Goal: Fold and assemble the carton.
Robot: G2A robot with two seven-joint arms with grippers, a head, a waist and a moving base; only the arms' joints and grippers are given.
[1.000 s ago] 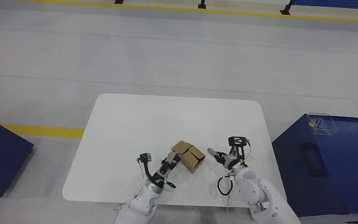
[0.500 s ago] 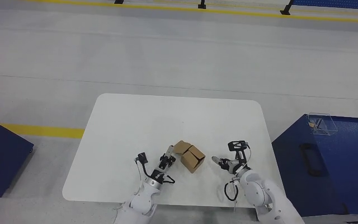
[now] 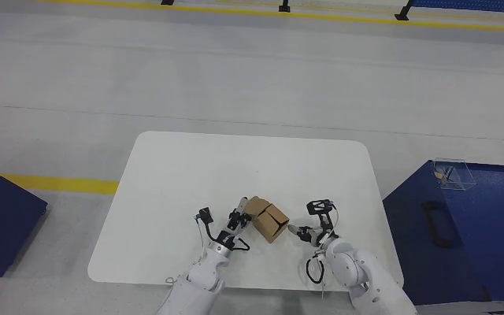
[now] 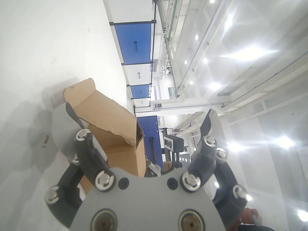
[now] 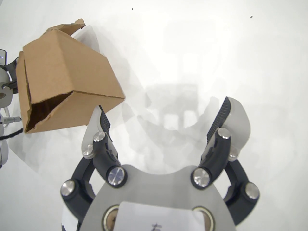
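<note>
While carton (image 3: 264,218) sits half-folded and both sets of fingers are spread and empty, brace its left side with left gripper (image 3: 239,220), fold the open near flap in with right gripper (image 3: 297,231)

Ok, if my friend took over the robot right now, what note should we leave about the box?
Left gripper: open, holding nothing, right up against one side of the carton.
Right gripper: open, holding nothing, low over the table, just beside the carton's other side.
Carton: on the table near its front edge, between the two grippers.
Done: the body is folded up into a box shape.
Left: the end that shows in the right wrist view gapes open with loose flaps. Fold them shut.
</note>
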